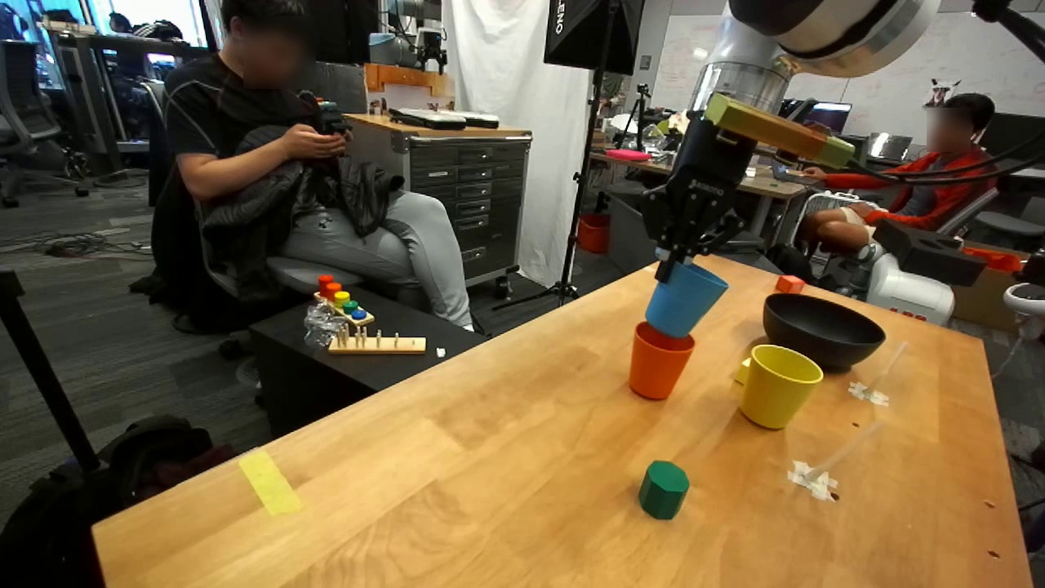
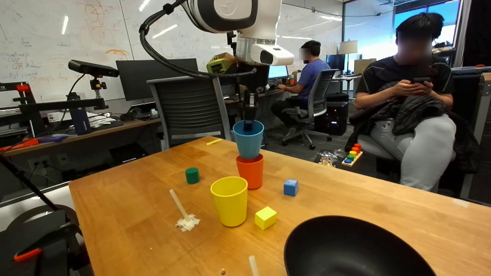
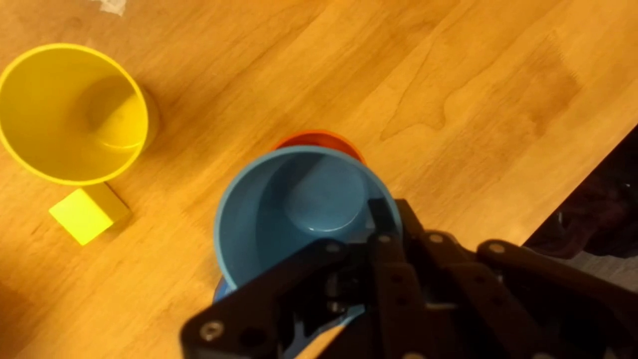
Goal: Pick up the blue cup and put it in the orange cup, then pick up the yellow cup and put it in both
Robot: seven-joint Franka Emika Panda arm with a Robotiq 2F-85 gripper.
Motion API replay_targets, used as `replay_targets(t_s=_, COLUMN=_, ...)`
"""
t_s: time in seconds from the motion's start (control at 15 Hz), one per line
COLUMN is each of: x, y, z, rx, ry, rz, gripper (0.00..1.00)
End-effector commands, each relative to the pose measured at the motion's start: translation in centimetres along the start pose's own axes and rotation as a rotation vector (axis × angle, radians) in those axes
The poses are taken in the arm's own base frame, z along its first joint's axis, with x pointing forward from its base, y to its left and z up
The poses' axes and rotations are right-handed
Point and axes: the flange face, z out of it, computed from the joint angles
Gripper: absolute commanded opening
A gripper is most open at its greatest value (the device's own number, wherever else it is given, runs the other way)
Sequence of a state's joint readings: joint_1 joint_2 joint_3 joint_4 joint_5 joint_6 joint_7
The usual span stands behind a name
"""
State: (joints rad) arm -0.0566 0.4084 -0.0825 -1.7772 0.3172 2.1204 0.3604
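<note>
Cups: 3. Blue cup in the gripper, leaning in an exterior view, base at the mouth of the orange cup; can't tell if they touch. Orange cup upright on the table. Yellow cup upright near it. Fingers almost together, pinching the blue cup's rim, one inside the wall, one outside.

Blocks on table: 4. Green block, blue block, orange block, plus yellow block just beside the yellow cup. Black bowl: 1. Pale sticks: 2, each in a tape patch. Seated people: 2 per exterior view, faces blurred.

Hidden: in wrist view the blue cup covers the orange one down to a strip of rim. Bowl and one stick run off the bottom edge in an exterior view. Something blue peeks out below the blue cup, can't ID it.

Text: softbox lettering at top edge, roughly "LENO". White mark on gripper too small to read. Whiteboard handwriting too faint.
</note>
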Motion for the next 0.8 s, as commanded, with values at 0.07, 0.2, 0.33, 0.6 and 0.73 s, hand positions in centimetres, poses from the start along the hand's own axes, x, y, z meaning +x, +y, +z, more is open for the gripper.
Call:
replay_targets(t_s=0.07, x=-0.6, y=-1.6, z=0.1, rx=-0.032, ry=-0.002, rz=-0.008, gripper=0.01)
replay_targets(t_s=0.2, x=-0.7, y=-1.7, z=0.5, rx=-0.046, ry=-0.001, rz=-0.013, gripper=0.01)
replay_targets(t_s=0.33, x=-0.7, y=-1.5, z=0.7, rx=-0.06, ry=-0.001, rz=-0.011, gripper=0.01)
replay_targets(t_s=0.6, x=-0.4, y=-0.5, z=0.4, rx=-0.066, ry=0.001, rz=-0.001, gripper=0.01)
replay_targets(t_s=0.73, x=0.0, y=0.1, z=0.6, rx=-0.067, ry=-0.004, rz=0.008, gripper=0.01)
